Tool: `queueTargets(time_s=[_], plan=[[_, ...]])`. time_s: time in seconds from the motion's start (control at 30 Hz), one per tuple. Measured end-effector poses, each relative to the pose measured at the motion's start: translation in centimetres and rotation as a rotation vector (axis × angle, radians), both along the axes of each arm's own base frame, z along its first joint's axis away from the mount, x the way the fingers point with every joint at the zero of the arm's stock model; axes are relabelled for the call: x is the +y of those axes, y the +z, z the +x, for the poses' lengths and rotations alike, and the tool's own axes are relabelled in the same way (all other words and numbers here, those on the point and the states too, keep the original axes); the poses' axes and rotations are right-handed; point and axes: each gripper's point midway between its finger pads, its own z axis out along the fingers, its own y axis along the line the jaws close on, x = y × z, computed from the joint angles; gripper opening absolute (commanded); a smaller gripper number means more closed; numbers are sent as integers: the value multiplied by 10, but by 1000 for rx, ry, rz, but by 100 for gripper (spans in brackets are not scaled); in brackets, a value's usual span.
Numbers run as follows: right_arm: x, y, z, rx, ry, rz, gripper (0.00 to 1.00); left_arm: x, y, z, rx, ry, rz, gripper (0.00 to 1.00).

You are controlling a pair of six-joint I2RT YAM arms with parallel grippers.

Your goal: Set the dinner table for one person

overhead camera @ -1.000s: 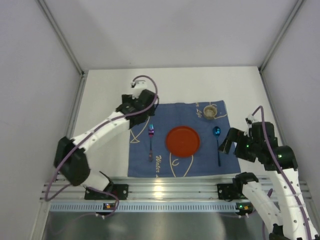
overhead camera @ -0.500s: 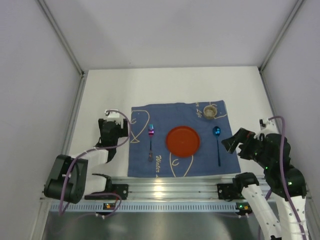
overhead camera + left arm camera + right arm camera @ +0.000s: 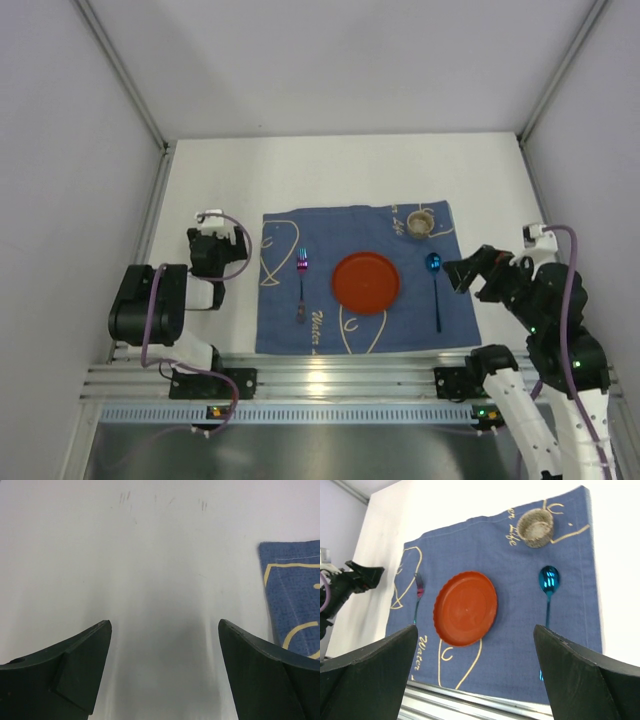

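Observation:
On the white dinner table (image 3: 340,170) lies a blue placemat (image 3: 360,320). It carries an orange plate (image 3: 365,283), a fork (image 3: 301,285) left of the plate, a blue spoon (image 3: 435,290) to the right, and a small tan cup (image 3: 420,222) at its far right corner. My left gripper (image 3: 213,240) hovers over bare table left of the mat, open and empty (image 3: 164,622). My right gripper (image 3: 460,272) hangs open and empty above the mat's right edge near the spoon. Its wrist view shows the plate (image 3: 465,608), spoon (image 3: 549,580), cup (image 3: 535,527) and fork (image 3: 418,592).
Grey side walls (image 3: 70,200) close in the table left and right. An aluminium rail (image 3: 320,375) with the arm bases runs along the near edge. The mat's far left corner (image 3: 292,600) shows at the right of the left wrist view.
The left arm pulled back from the mat's far left corner and folded up to the mat's left. The right arm rose and shifted slightly right, still facing the mat.

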Motion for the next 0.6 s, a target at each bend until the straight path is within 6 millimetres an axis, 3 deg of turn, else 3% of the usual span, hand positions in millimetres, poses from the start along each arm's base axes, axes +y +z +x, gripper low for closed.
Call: queueTargets(time_s=[0.03,0.07,0.2,0.33,0.5,0.6], plan=[[4,2,5,2,19,6,100,1,-1,0,-2,2,-10,93],[9,3,9,6,43,7,100,0,1,2,-15,-6,-15,99],[28,16,26,48,158,-10,100,-6,11,7,-61,-31,-37,99],[40,58,38,-3,252,-108,100,-8,15,9,-80,-39,-42,99],[24,128,58,-138,196,-293,100,-8,16,9,-84,-39,-42,99],[14,141,54,-172,169,-377,100,-8,16,9,-85,-39,-43,99]])
